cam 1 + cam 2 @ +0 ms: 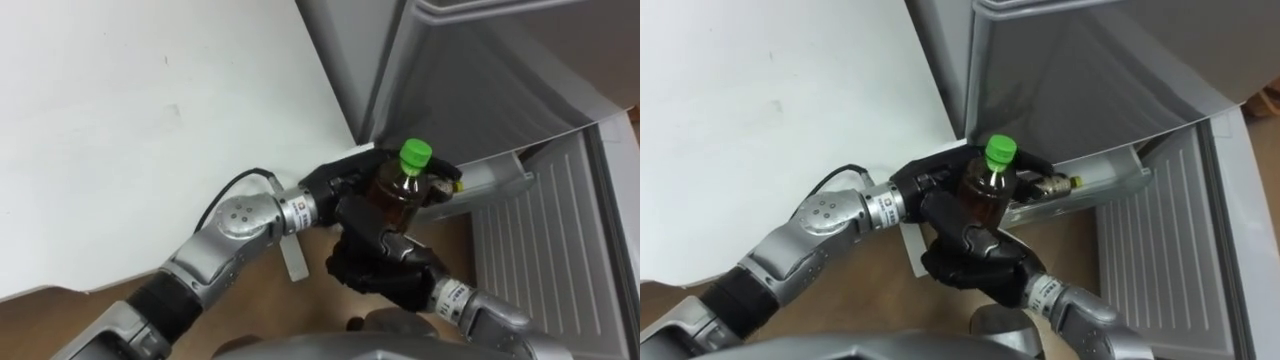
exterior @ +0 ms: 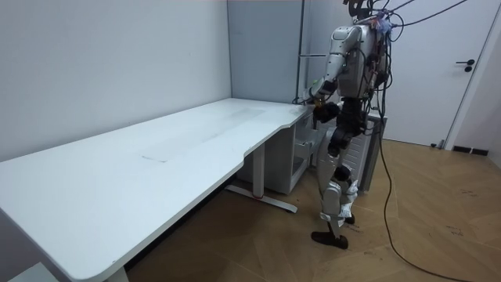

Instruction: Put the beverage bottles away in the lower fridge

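The left robot hand (image 1: 340,182) is curling round a clear bottle (image 1: 400,195) of dark drink, green cap (image 1: 415,153) upward; the right robot hand (image 1: 378,258) is clutching it from below, grey fridge (image 1: 480,80) just beyond.

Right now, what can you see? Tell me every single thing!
bottle: one, brown drink with a green cap, held up in front of the fridge.
table: one, white, on the robot's left.
fridge: one, grey, straight ahead, lower part open.
floor: one, brown wood, under everything.
door: one, white, at the room view's right.
left robot hand: one, black, curled round the bottle from behind.
right robot hand: one, black, gripping the bottle's lower part.
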You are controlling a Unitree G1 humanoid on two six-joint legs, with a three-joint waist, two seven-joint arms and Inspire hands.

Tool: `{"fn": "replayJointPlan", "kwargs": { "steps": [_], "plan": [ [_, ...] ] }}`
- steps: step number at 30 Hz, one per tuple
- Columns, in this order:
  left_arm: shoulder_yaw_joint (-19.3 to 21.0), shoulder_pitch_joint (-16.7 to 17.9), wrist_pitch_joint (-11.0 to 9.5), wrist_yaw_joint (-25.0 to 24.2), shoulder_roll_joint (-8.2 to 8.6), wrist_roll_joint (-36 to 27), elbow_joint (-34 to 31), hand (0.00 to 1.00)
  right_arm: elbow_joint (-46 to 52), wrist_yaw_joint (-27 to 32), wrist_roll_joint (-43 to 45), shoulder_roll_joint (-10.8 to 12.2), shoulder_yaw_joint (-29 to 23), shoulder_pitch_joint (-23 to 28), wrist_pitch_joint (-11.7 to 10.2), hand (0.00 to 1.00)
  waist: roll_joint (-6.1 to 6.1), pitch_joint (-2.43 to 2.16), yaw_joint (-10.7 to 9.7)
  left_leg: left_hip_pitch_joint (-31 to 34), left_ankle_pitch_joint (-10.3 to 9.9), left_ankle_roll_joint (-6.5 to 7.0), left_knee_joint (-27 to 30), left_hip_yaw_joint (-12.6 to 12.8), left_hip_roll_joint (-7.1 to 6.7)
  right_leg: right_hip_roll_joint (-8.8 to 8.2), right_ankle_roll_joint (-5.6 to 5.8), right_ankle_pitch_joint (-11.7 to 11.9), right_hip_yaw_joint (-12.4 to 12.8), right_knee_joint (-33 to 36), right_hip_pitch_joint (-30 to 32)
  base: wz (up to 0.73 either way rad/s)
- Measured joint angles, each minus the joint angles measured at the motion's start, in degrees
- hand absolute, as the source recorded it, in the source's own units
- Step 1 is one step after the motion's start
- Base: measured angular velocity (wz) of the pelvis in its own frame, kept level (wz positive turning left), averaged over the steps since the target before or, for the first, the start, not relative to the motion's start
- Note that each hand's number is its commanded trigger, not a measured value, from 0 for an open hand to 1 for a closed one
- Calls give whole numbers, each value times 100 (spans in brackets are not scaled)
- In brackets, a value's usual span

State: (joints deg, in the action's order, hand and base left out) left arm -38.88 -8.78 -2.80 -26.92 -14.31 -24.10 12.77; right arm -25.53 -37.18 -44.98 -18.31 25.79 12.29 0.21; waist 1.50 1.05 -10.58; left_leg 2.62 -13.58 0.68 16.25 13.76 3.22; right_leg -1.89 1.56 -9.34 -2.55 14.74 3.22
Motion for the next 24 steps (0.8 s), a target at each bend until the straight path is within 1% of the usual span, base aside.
{"fn": "replayJointPlan", "kwargs": {
  "steps": [2, 7, 9, 12, 14, 16, 17, 19, 21, 22, 23, 24],
  "plan": [
    [48, 0, -1, 47, -15, 1, -186, 0, 23, -60, -222, 4, -1, -43, -3, 100, -8, -6, 1, 61, 0, 1, 7, -1, 2, -4, 0, 0, -2, 13, 51, 0],
    [60, 0, -15, 158, -38, 14, -399, 0, 31, -113, -451, 6, 0, -81, -18, 100, -8, -6, 19, 82, 1, 1, 42, -1, 0, -9, -2, 1, -19, 39, 93, 0],
    [66, 0, -15, 171, -88, 58, -507, 0, 30, -154, -450, -1, -5, -80, -28, 100, -3, -5, 26, 87, 1, 1, 37, -1, 1, -9, -2, 1, -27, 40, 98, 0],
    [82, 6, -14, 282, -220, 242, -844, 0, 31, -195, -461, -10, -12, -80, -83, 100, 0, -6, 47, 89, 1, 1, 33, -3, 0, -9, -2, 1, -33, 33, 102, 0],
    [165, 7, -14, 313, -284, 380, -1128, 0, 48, -225, -471, -12, -41, -80, -169, 100, 8, -9, 119, 100, 1, 1, 31, -10, -3, -10, -2, 1, -46, 8, 95, 0],
    [239, 23, -14, 301, -298, 468, -1287, 0, 126, -237, -464, -63, -55, -16, -180, 100, 16, -10, 194, 89, 2, 0, 36, -31, -2, -11, -2, 1, -64, 11, 78, 4],
    [270, 42, -14, 291, -310, 463, -1432, 0, 167, -237, -468, -85, -81, 37, -193, 100, 17, -10, 267, 87, 2, 0, 44, -33, -2, -13, -2, 1, -75, 12, 80, 3],
    [337, 106, -16, 295, -328, 462, -1683, 0, 167, -246, -455, -114, -104, 52, -208, 100, 15, -12, 329, 96, 1, 1, 59, -46, -4, -16, -2, 1, -88, 10, 79, 2],
    [522, 208, -19, 244, -332, 447, -1892, 0, 154, -245, -433, -116, -180, 62, -203, 100, 15, -11, 338, 143, 0, 2, 102, -82, 0, -16, -4, 2, -115, 3, 78, 10],
    [598, 215, -20, 209, -334, 444, -1979, 0, 138, -217, -433, -103, -291, 105, -200, 100, 11, -12, 371, 184, 0, 2, 132, -132, 0, -17, -10, 6, -151, 4, 77, 11],
    [669, 233, -20, 164, -341, 380, -2071, 0, 137, -206, -432, -102, -428, 205, -200, 100, 9, -13, 465, 188, 0, 2, 142, -134, 10, -14, -18, 11, -160, 6, 76, 10],
    [715, 259, -21, 158, -347, 316, -2145, 0, 135, -202, -435, -102, -491, 256, -200, 100, 6, -14, 495, 192, 1, 0, 144, -140, 12, -13, -19, 12, -167, 7, 74, 0]
  ]
}}
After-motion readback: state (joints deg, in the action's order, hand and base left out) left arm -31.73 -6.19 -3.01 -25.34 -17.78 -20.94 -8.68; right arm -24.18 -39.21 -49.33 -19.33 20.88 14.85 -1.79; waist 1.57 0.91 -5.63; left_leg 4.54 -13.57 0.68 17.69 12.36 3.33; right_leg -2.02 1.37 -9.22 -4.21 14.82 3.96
